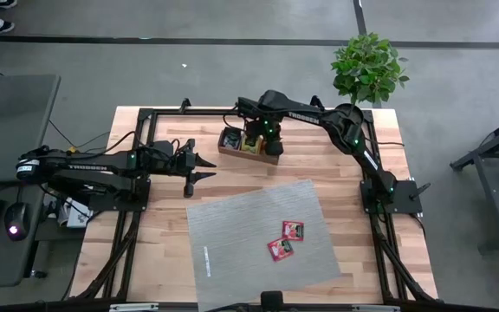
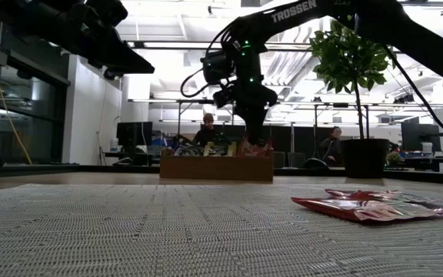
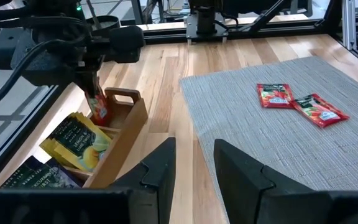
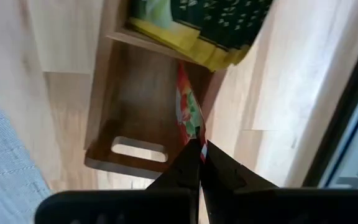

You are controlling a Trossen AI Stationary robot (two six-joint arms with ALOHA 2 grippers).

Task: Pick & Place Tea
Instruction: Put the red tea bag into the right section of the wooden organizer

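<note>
Two red sachets (image 1: 287,240) on grey mat (image 1: 232,225) (wood table (image 1: 405,260)); right gripper (image 4: 201,152) pinches another.

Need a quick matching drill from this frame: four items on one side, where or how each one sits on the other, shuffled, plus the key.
Column 1
1. right gripper
2. left gripper
3. two red-pink square tea sachets
4. yellow-green tea sachets

Column 2
A. lying flat on the grey woven mat
B. standing in a compartment of the brown wooden tray
C. shut on a red-pink sachet over the tray's end compartment
D. open, empty, over bare wooden table left of the mat

Pairs: 1-C, 2-D, 3-A, 4-B
</note>
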